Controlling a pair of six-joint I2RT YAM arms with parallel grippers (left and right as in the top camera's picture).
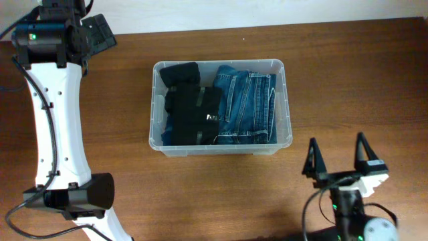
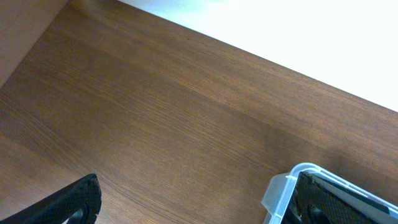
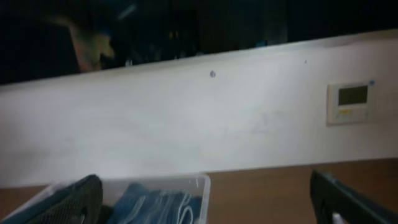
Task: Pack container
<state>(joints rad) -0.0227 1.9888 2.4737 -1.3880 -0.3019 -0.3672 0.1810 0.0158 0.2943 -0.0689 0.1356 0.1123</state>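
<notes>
The clear plastic container (image 1: pixel 286 100) sits mid-table and holds folded blue jeans (image 1: pixel 251 104) on its right and black clothing (image 1: pixel 189 106) on its left. My left gripper (image 1: pixel 100 33) is open and empty at the far left, well clear of the container; its wrist view shows a container corner (image 2: pixel 283 186) by the right finger. My right gripper (image 1: pixel 338 157) is open and empty near the front edge, to the right of the container. The right wrist view shows the container rim (image 3: pixel 202 180) and the jeans (image 3: pixel 155 202).
The left arm's white links (image 1: pixel 57 120) and base (image 1: pixel 73 194) stand along the table's left side. The right arm's base (image 1: pixel 348 207) is at the front right. A white wall with a small control panel (image 3: pixel 351 102) lies beyond the table.
</notes>
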